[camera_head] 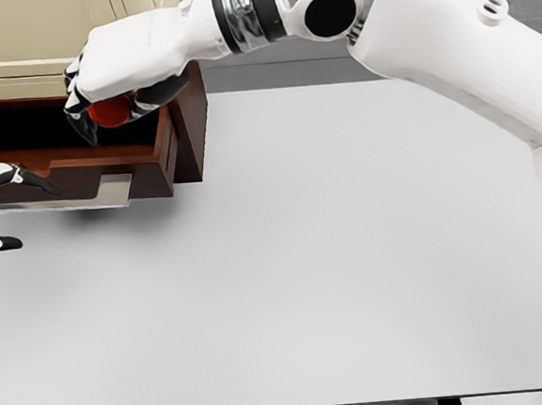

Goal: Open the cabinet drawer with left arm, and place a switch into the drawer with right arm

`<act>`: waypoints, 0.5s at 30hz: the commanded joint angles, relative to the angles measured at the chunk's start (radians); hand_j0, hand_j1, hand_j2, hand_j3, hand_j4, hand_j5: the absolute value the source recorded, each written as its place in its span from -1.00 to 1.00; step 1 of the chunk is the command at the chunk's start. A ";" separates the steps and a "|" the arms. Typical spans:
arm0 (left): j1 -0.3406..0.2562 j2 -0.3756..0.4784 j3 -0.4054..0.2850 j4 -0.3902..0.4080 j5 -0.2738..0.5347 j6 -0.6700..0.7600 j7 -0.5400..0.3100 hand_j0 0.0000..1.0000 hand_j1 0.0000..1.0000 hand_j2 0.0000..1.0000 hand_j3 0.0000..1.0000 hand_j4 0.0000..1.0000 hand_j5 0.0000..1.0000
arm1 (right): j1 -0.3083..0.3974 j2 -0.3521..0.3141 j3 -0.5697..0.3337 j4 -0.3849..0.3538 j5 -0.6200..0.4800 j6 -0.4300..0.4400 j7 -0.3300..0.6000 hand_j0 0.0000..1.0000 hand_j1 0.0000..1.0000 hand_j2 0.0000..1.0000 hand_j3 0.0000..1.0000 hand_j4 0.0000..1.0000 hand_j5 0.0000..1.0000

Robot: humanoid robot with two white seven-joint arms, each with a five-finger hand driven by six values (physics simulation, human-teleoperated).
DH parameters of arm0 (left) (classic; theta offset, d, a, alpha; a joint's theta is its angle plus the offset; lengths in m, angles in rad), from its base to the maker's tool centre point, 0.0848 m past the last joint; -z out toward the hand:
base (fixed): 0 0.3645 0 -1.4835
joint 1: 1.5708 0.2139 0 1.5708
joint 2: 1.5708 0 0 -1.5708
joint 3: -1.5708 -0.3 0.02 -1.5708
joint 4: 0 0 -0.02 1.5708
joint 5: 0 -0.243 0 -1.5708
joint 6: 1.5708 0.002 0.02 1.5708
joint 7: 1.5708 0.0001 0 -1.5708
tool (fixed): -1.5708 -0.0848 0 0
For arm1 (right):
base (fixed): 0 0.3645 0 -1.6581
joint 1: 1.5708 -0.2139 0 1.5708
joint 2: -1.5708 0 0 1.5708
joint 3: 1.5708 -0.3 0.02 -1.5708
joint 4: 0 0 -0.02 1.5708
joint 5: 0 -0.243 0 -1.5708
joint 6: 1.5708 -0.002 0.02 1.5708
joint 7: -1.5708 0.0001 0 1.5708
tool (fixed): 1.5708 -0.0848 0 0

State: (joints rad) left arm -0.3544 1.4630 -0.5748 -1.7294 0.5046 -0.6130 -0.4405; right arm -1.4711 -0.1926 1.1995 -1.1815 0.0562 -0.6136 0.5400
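Fingers [90, 109] of the right hand [124, 69] clasp a round red switch [109, 113] (glossy) above the open drawer [168, 140].

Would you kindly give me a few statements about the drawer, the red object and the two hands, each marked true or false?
1. The drawer is pulled open. True.
2. The right hand is empty. False: its fingers are curled around the red object.
3. The red object lies on the white table. False: it is held above the drawer.
4. The left hand shows at the left edge. True.
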 commanded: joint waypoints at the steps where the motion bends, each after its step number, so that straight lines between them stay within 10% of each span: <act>1: -0.001 0.002 0.001 -0.006 0.008 0.002 0.000 0.53 0.53 0.53 0.53 0.53 0.53 | 0.000 0.028 0.000 0.049 -0.004 0.003 0.008 0.04 0.04 0.04 0.04 0.04 0.04; 15: 0.002 0.000 0.000 -0.015 0.006 0.002 0.000 0.53 0.53 0.53 0.53 0.53 0.53 | -0.029 0.142 0.015 0.220 -0.002 0.003 0.017 0.04 0.04 0.04 0.04 0.04 0.04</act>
State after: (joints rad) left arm -0.3547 1.4617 -0.5763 -1.7428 0.5031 -0.6130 -0.4405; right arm -1.5002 -0.0655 1.2146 -0.9925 0.0592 -0.6140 0.5573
